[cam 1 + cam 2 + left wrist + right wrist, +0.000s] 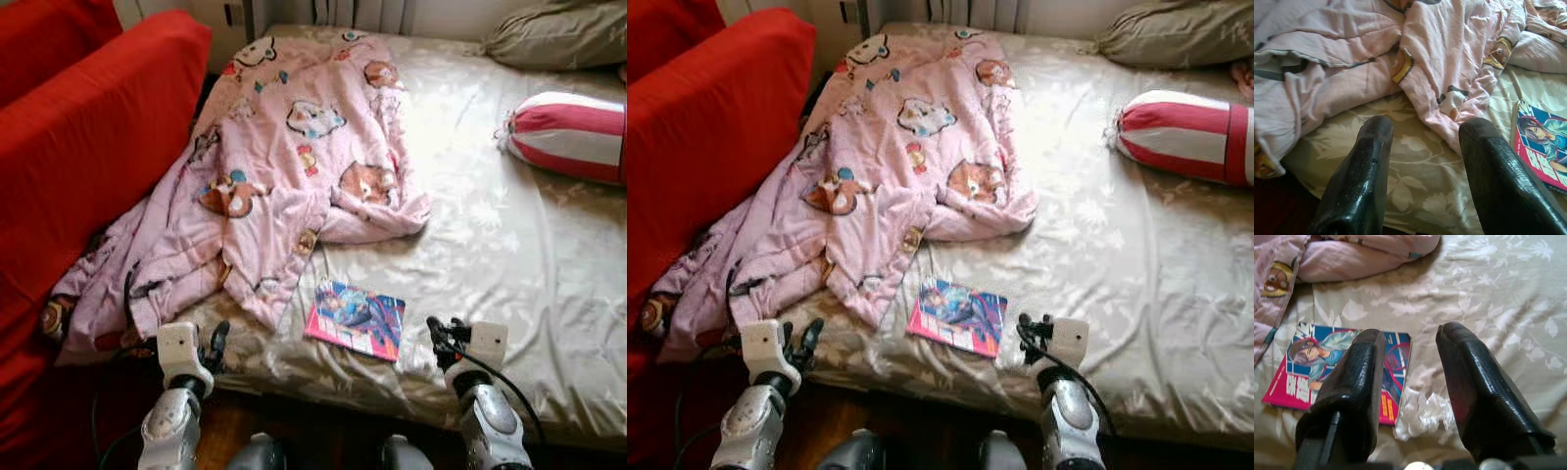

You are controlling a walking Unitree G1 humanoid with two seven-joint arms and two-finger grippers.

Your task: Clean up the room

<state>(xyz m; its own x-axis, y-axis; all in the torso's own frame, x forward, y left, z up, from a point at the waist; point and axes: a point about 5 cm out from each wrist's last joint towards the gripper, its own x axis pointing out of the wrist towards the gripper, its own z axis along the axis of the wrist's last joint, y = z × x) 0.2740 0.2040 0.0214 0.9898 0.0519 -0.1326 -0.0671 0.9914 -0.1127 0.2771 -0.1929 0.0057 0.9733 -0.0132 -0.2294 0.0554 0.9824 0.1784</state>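
Here, a bed (509, 264) under a pale floral sheet, taken as the landmark. Across its head-to-foot length on the side toward the red sofa (88, 147), a pink cartoon-print blanket (284, 166), rumpled, one end spilling off the bed's edge against the sofa. Near the bed's front edge, just beside the blanket's lowest fold, a magazine (356, 318) lying flat, pink border and blue cover art up. At the bed's far side from the sofa, a red-and-white striped bolster (573, 135); at the bed's head corner beyond it, a grey-green pillow (558, 34). Just off the bed's front edge, the left gripper (216, 348), black fingers (1364, 176) spread apart with nothing between them, aimed over bare sheet toward the blanket's hem, touching neither. Also at the bed's front edge, on the magazine's side away from the sofa, the right gripper (438, 338), fingers (1484, 391) likewise parted and empty, poised above the sheet with the magazine's near corner seen under one finger in the right wrist view; no contact with the cover. Beside that corner of the magazine, on the sheet, a small crumpled bit of clear wrapper (1422, 413). Below the bed's front edge, dark wooden floor (323, 431) and the two silver forearms rising toward the mattress.
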